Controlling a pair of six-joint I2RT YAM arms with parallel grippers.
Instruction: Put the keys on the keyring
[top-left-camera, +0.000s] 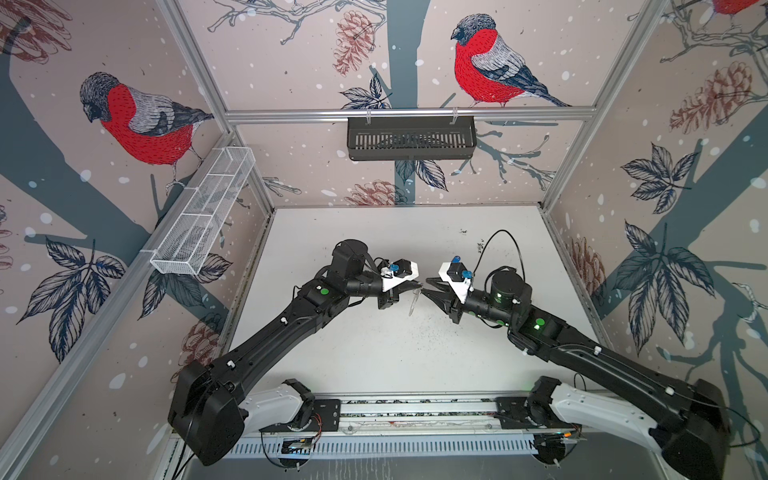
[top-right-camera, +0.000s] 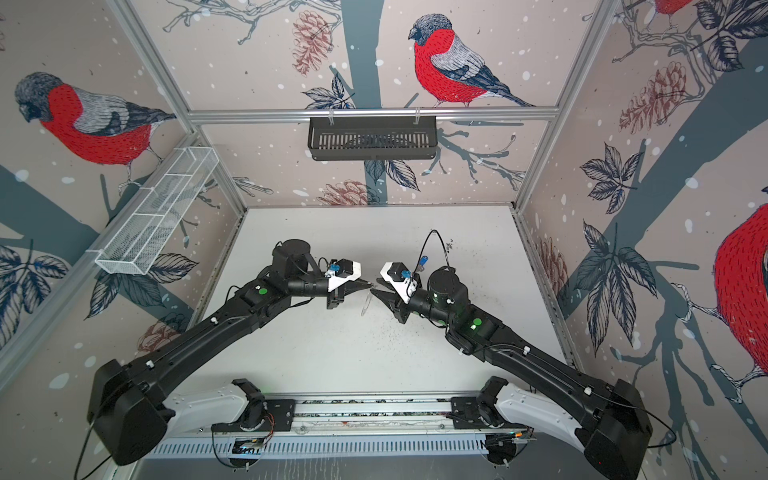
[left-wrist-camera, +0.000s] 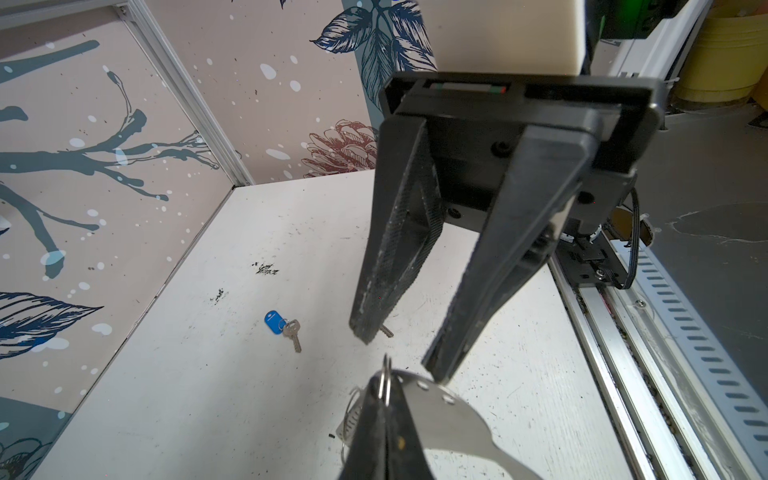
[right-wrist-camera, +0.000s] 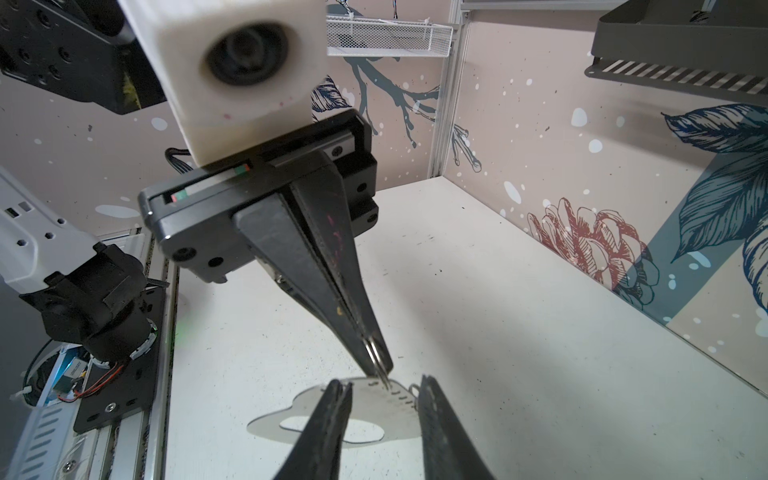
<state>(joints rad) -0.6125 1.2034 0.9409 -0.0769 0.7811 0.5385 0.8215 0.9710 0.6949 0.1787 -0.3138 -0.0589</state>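
The keyring (left-wrist-camera: 440, 415), a flat grey plate with an oval opening and a holed edge, hangs above the white table (top-left-camera: 374, 353). My left gripper (left-wrist-camera: 384, 388) is shut on one of its small metal rings (right-wrist-camera: 376, 357). In both top views the two grippers meet tip to tip at mid-table, left gripper (top-left-camera: 417, 286) (top-right-camera: 369, 285) facing right gripper (top-left-camera: 428, 289) (top-right-camera: 375, 291). My right gripper (right-wrist-camera: 382, 384) is open, its fingertips just short of the keyring (right-wrist-camera: 386, 405) near the holed edge. One of the keys, with a blue tag (left-wrist-camera: 274, 323) (top-right-camera: 423, 262), lies on the table. Another key's tip (left-wrist-camera: 386, 331) peeks from behind a right finger.
A white wire basket (top-left-camera: 203, 212) hangs on the left wall. A black slotted basket (top-left-camera: 411, 137) hangs from the back rail. The arms' base rail (top-left-camera: 415, 409) runs along the table's front edge. Dark specks (left-wrist-camera: 266, 269) dot the table.
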